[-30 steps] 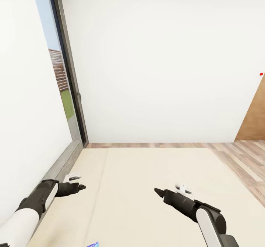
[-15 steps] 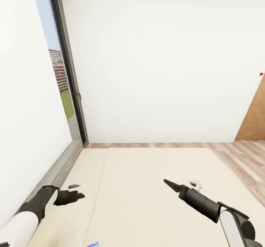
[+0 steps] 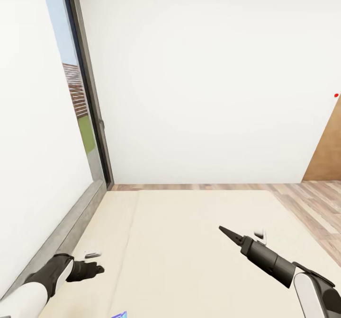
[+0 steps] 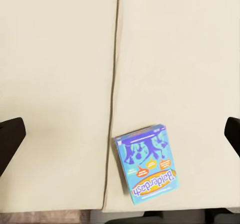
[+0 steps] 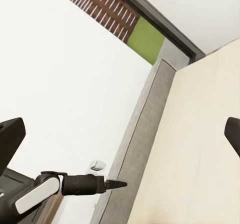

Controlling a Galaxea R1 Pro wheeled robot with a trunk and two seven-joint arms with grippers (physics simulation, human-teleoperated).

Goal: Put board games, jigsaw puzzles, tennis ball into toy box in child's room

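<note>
1. The blue board game (image 4: 146, 164), lettered Balderdash, lies flat on the bed (image 3: 189, 242) beside the mattress seam and close to the mattress edge. In the head view only a sliver of it (image 3: 119, 315) peeks in at the bottom edge, so a reach guided by that camera risks missing it.
2. The left pincer (image 4: 120, 134) hangs above the bed with its jaws spread wide and holding nothing; the box sits off to one side of the line between the fingertips. A straight descent from here probably lands both fingers clear of the lid.
3. The box is flat and the mattress soft. Pressing down may sink it into the bedding, or nudge it off the nearby edge to the floor.
4. The right pincer (image 3: 223, 230) points out over the bed, also wide apart and empty in its own wrist view. It looks well apart from the box, so it offers little help unless repositioned.
5. The toy box and tabletop are elsewhere, so a weak grip risks a drop on the way.
</note>
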